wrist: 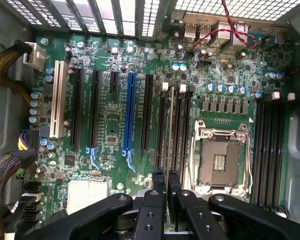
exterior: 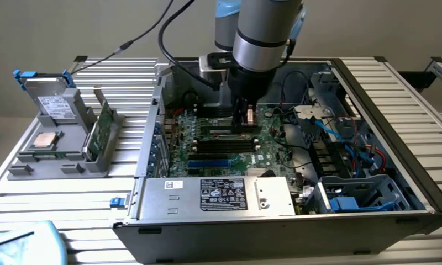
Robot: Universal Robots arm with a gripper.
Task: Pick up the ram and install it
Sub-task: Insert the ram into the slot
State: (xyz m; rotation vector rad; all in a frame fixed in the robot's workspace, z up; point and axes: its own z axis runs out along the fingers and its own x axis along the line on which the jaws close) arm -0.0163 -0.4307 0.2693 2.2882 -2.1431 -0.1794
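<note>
Inside the open case [exterior: 280, 240], the motherboard [wrist: 110, 135] is overhung by the gripper [wrist: 166, 177]. Its fingers are nearly closed, and the ram [wrist: 169, 130] is clamped edge-on between them, lined up over the slots [wrist: 179, 135] beside the socket [wrist: 220, 160].

There was one open grey metal computer case [exterior: 265, 240], one green motherboard [wrist: 110, 135], one blue plastic slot [wrist: 131, 112], one white plastic slot [wrist: 57, 100] and one slim dark-green ram [wrist: 169, 125].
</note>
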